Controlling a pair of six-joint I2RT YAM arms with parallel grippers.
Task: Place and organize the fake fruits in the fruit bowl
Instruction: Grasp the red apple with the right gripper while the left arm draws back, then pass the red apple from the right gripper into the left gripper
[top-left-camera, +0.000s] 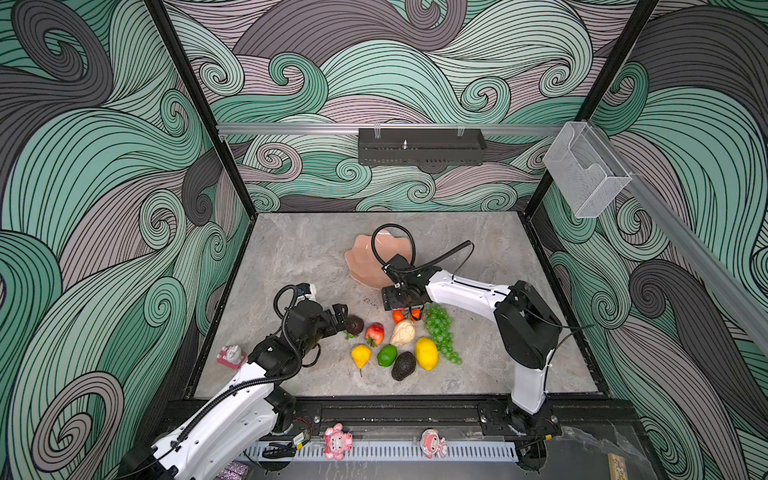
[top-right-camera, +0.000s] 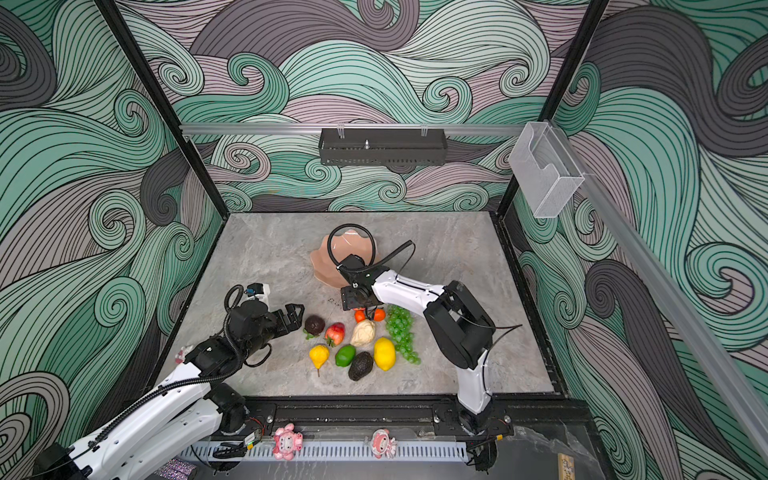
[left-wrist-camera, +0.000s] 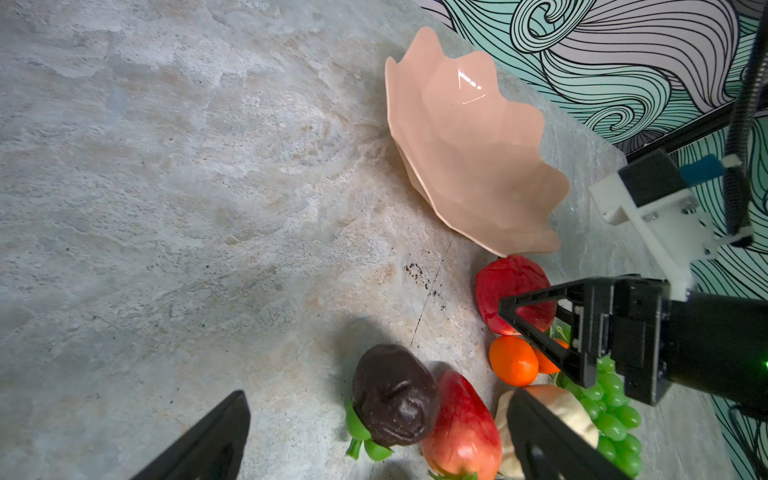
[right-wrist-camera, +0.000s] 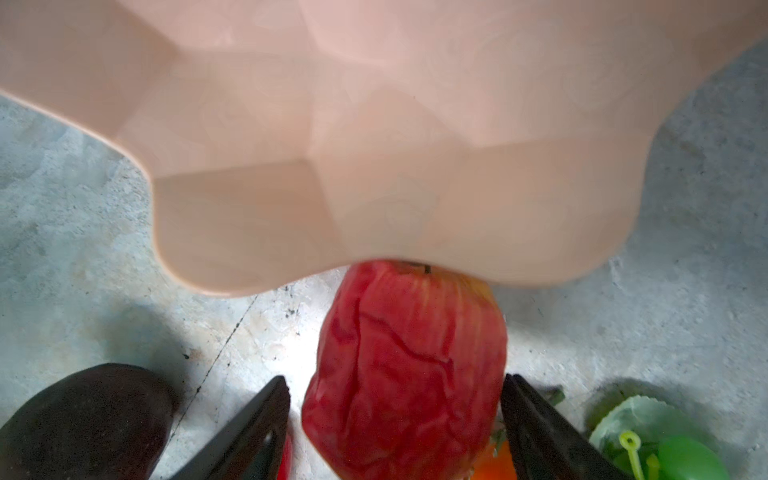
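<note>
Swirl-patterned walls enclose a grey stone bench (top-left-camera: 291, 257). Nearest the front lie the pear (top-left-camera: 361, 355), lime (top-left-camera: 387, 354), avocado (top-left-camera: 403, 365) and lemon (top-left-camera: 427, 353), with the grapes (top-left-camera: 442, 332) beside them. Just behind, the left end effector (top-left-camera: 341, 320) hovers empty with its jaws wide apart, close to a dark fruit (left-wrist-camera: 395, 399).

Farther back, the right end effector (right-wrist-camera: 395, 380) straddles the apple (left-wrist-camera: 511, 286). One finger seems to touch the skin and the other shows a sliver of gap, so it looks open and not yet clamped. Two oranges (left-wrist-camera: 513, 359) sit just beside the apple. The apple rests on the bench against the near rim of the empty bowl (top-left-camera: 361, 257), its top apparently tucked under the overhang.

A straight lift could catch that rim and tip or shove the bowl. The creased, glossy skin might slip from a shallow pinch. Closing fingers could also knock the oranges away.
</note>
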